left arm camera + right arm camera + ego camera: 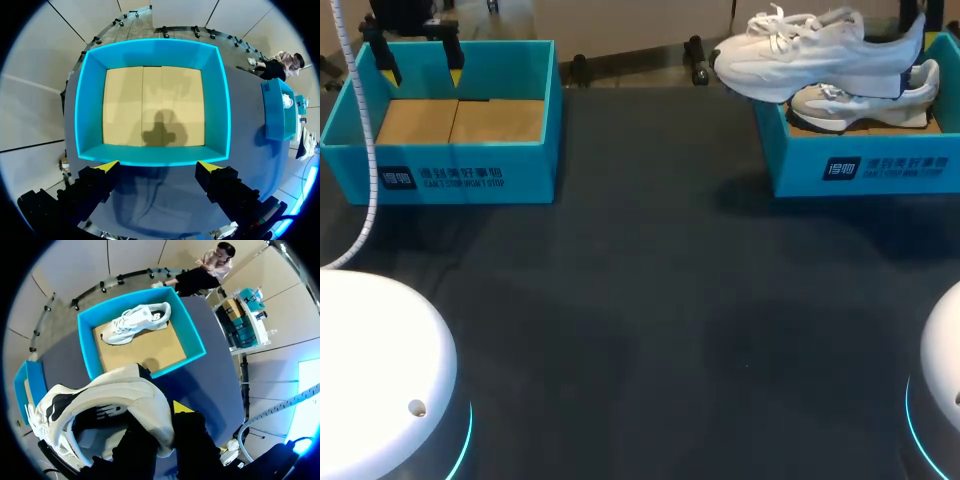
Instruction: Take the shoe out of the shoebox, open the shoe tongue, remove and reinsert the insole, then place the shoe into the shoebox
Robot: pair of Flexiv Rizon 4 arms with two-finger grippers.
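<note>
Table (640, 300): dark, matte. Left shoebox (470, 175): teal, cardboard floor, below left gripper (159, 167), fingers (106, 167) apart. Right shoebox (865, 170): teal, 1 white sneaker (865, 105) inside. Shoe (800, 55): white, chunky sole, held aloft near right shoebox, heel clamped in right gripper (160, 432).

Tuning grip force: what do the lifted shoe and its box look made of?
Lifted shoe: seemingly white mesh with smooth leather-like overlays, matte; thick foam-like sole. Shoebox: likely cardboard, teal printed walls, plain brown floor.
</note>
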